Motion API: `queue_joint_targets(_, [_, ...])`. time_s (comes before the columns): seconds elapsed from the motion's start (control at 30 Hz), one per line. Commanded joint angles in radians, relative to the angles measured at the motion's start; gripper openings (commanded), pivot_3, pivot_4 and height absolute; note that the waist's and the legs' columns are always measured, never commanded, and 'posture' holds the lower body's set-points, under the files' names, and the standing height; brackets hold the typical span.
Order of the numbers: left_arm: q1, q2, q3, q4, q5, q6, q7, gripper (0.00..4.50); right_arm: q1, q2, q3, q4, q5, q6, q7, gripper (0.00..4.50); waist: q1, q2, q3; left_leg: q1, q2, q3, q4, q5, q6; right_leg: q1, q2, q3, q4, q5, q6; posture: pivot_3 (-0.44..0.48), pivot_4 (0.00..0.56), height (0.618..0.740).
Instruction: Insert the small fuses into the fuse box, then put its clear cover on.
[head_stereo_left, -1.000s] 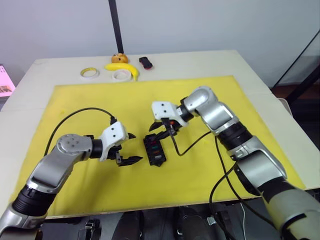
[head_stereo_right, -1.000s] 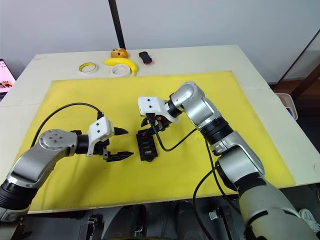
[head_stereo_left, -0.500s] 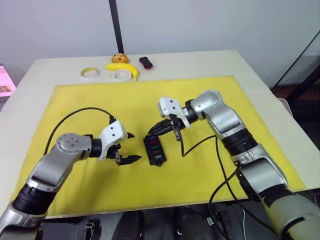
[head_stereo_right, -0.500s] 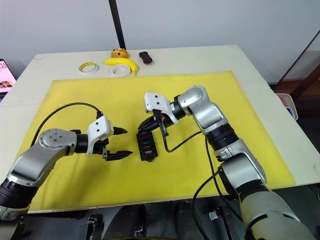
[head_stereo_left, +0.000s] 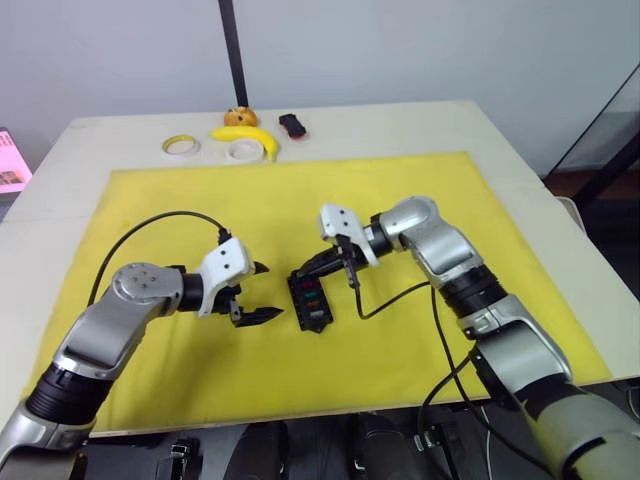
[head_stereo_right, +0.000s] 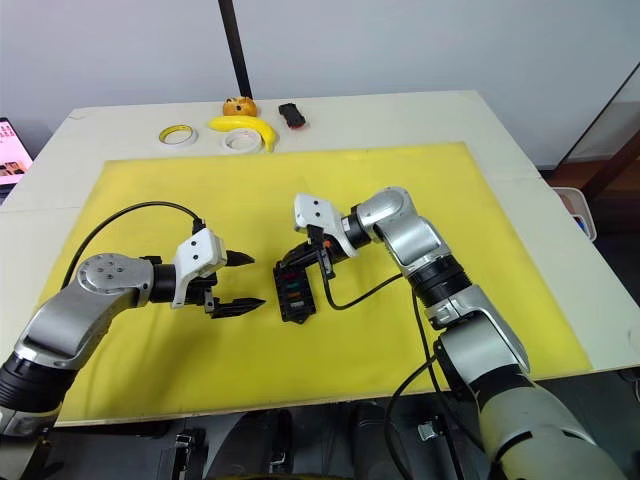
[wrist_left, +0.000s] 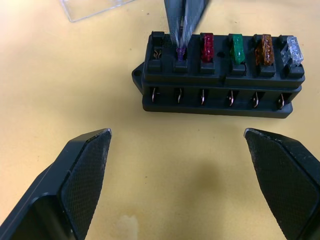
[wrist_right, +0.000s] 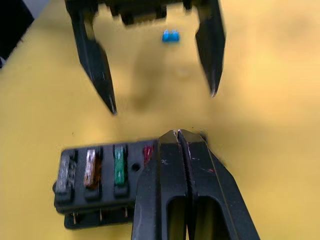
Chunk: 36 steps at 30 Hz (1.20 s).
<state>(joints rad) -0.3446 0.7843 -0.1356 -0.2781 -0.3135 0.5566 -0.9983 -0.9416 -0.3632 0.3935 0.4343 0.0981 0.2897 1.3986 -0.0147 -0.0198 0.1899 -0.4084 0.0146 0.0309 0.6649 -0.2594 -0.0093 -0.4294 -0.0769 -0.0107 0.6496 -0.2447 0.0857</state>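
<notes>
The small black plastic fuse box (wrist_left: 220, 75) with two rows of slots is lying near the middle of the yellow mat (head_stereo_left: 400, 190). In its upper row, a red fuse (wrist_left: 207, 46), a teal fuse (wrist_left: 236, 48), an amber fuse (wrist_left: 264, 48) and a pale grey fuse (wrist_left: 294, 50) are sitting side by side. The slot next to the red one is taking a purple fuse (wrist_left: 180, 50); the end slot beyond that looks bare.

My right claw (head_stereo_left: 300, 273) is reaching in from about 2 o'clock of the box, its two black fingers (wrist_right: 165, 170) pressed together, pressing down on top of the purple fuse in that slot.

My left claw (head_stereo_left: 258, 293) is hovering just above the mat at about 9 o'clock of the box, near it but not touching, with its fingers (wrist_left: 80, 170) spread wide and holding nothing.

A tiny blue fuse (wrist_right: 170, 36) is lying loose on the mat on the left claw's side of the box. The clear colourless plastic cover (wrist_left: 90, 7) is lying on the mat just off the box's purple-fuse end, apart from it.

At the far edge of the pale surface (head_stereo_left: 430, 125), around 12 o'clock, a yellow tape roll (head_stereo_left: 180, 146), a white tape roll (head_stereo_left: 240, 150), a yellow banana (head_stereo_left: 250, 136) and a small black-and-red object (head_stereo_left: 291, 125) are sitting well apart from the box.
</notes>
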Motion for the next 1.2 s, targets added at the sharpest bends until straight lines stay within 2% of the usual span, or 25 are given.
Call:
queue_joint_targets(0.03, [-0.005, 0.002, 0.015, -0.023, 0.003, -0.016, 0.005, 4.50, 0.022, -0.004, 0.050, 0.064, -0.071, -0.063, -0.009, 0.04, 0.000, 0.000, 0.000, 0.000, 0.000, 0.000, 0.000, 0.000, 0.000, 0.001, 0.000, 0.000, 0.000, 0.000, 0.000, 0.000, 0.150, 0.740])
queue_joint_targets(0.27, [0.003, 0.004, 0.023, -0.039, -0.005, -0.009, 0.010, 4.50, -0.007, -0.008, 0.024, 0.051, -0.039, -0.042, 0.004, 0.04, 0.002, 0.000, 0.000, 0.002, 0.000, 0.000, 0.000, 0.000, 0.000, 0.003, 0.000, 0.000, 0.000, 0.000, 0.000, 0.000, 0.150, 0.740])
queue_joint_targets(0.47, [-0.016, 0.016, 0.094, -0.089, -0.101, 0.061, -0.009, 4.50, -0.060, -0.040, -0.091, -0.182, 0.132, 0.242, 0.033, 0.04, 0.002, 0.000, 0.000, 0.000, 0.001, -0.001, 0.000, 0.000, 0.000, 0.001, -0.001, 0.000, 0.000, 0.000, 0.000, 0.000, 0.150, 0.740])
queue_joint_targets(0.63, [0.009, 0.071, 0.320, -0.135, -0.345, 0.197, -0.070, 4.50, -0.046, -0.162, -0.144, -0.350, 0.171, 0.251, 0.057, 0.04, 0.001, 0.000, 0.000, 0.000, 0.001, -0.002, 0.000, 0.000, 0.000, 0.001, -0.001, -0.001, 0.000, 0.000, 0.000, 0.000, 0.150, 0.740])
queue_joint_targets(0.73, [0.072, 0.169, 0.406, -0.132, -0.383, 0.233, -0.126, 4.50, -0.023, -0.243, -0.156, -0.376, 0.166, 0.210, 0.078, 0.04, -0.003, 0.000, 0.000, 0.000, 0.001, -0.001, 0.000, 0.000, 0.000, 0.001, -0.001, -0.001, -0.001, 0.000, 0.000, 0.000, 0.150, 0.740])
queue_joint_targets(0.83, [0.204, 0.285, 0.505, -0.087, -0.343, 0.192, -0.217, 4.50, 0.025, -0.369, -0.164, -0.384, 0.144, 0.160, 0.125, 0.84, -0.002, 0.001, 0.000, 0.001, 0.001, -0.001, -0.001, 0.000, 0.000, 0.001, -0.001, -0.001, -0.001, 0.000, 0.000, 0.000, 0.150, 0.740])
queue_joint_targets(0.93, [0.346, 0.358, 0.620, -0.008, -0.287, 0.138, -0.294, 4.50, 0.080, -0.472, -0.207, -0.363, 0.142, 0.124, 0.131, 2.34, -0.001, 0.001, 0.000, 0.000, 0.001, 0.000, -0.001, 0.000, 0.000, 0.000, -0.001, -0.001, -0.002, -0.001, -0.001, 0.000, 0.150, 0.740])
queue_joint_targets(1.07, [0.447, 0.399, 0.732, 0.073, -0.260, 0.117, -0.351, 4.50, 0.147, -0.577, -0.243, -0.286, 0.110, 0.057, 0.113, 4.24, 0.003, 0.001, 0.000, 0.000, 0.001, 0.002, -0.001, 0.000, 0.000, 0.000, -0.002, -0.001, -0.003, -0.003, -0.004, 0.000, 0.150, 0.740])
queue_joint_targets(1.1, [0.461, 0.403, 0.742, 0.096, -0.249, 0.106, -0.358, 4.50, 0.159, -0.593, -0.255, -0.262, 0.108, 0.049, 0.108, 4.44, 0.003, 0.001, 0.000, 0.000, 0.001, 0.002, -0.001, 0.000, 0.000, 0.000, -0.002, -0.001, -0.003, -0.003, -0.005, 0.000, 0.150, 0.740])
queue_joint_targets(1.2, [0.480, 0.410, 0.730, 0.154, -0.222, 0.071, -0.376, 4.50, 0.192, -0.622, -0.284, -0.214, 0.104, 0.026, 0.089, 4.44, 0.001, 0.001, 0.001, 0.000, 0.002, 0.004, -0.001, 0.000, 0.000, -0.001, -0.003, 0.000, -0.004, -0.003, -0.005, 0.000, 0.150, 0.740])
